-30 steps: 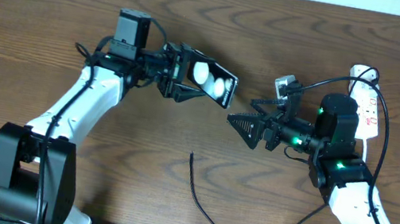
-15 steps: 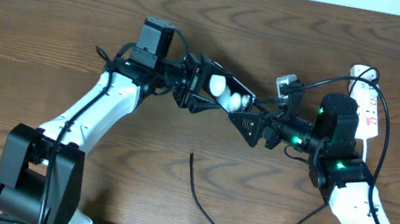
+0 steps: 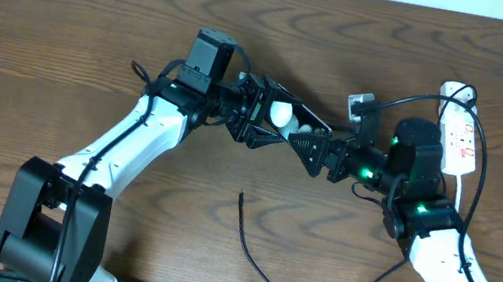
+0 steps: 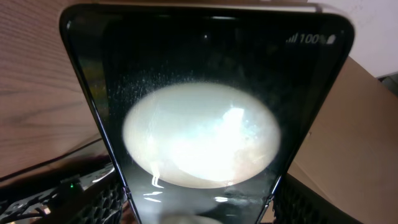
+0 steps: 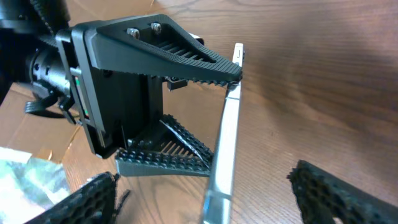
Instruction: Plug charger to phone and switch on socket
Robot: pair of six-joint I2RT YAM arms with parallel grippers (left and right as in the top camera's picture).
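Note:
The phone point(image 3: 281, 113), a black slab with a round white reflection, hangs above the table with my left gripper point(image 3: 286, 126) shut on its long edges. In the left wrist view the phone point(image 4: 199, 74) fills the frame, its lower sides pinched in the left gripper point(image 4: 199, 205). My right gripper point(image 3: 313, 138) meets it from the right. In the right wrist view the phone's silver edge point(image 5: 229, 124) runs between the right gripper's point(image 5: 217, 196) open fingers, with gaps on both sides. The charger point(image 3: 253, 258) lies loose on the table below, tip at the upper left. The socket point(image 3: 459, 139) lies at the far right.
The table point(image 3: 68, 21) is brown wood. The socket's thick white cord point(image 3: 477, 172) runs down beside the right arm, along with the arm's own black cable. The left gripper's ribbed fingers point(image 5: 168, 56) stand close ahead of the right fingers.
My left arm has carried the phone to the right, up to the right gripper. The right gripper now straddles the phone's end and its fingers have narrowed a little.

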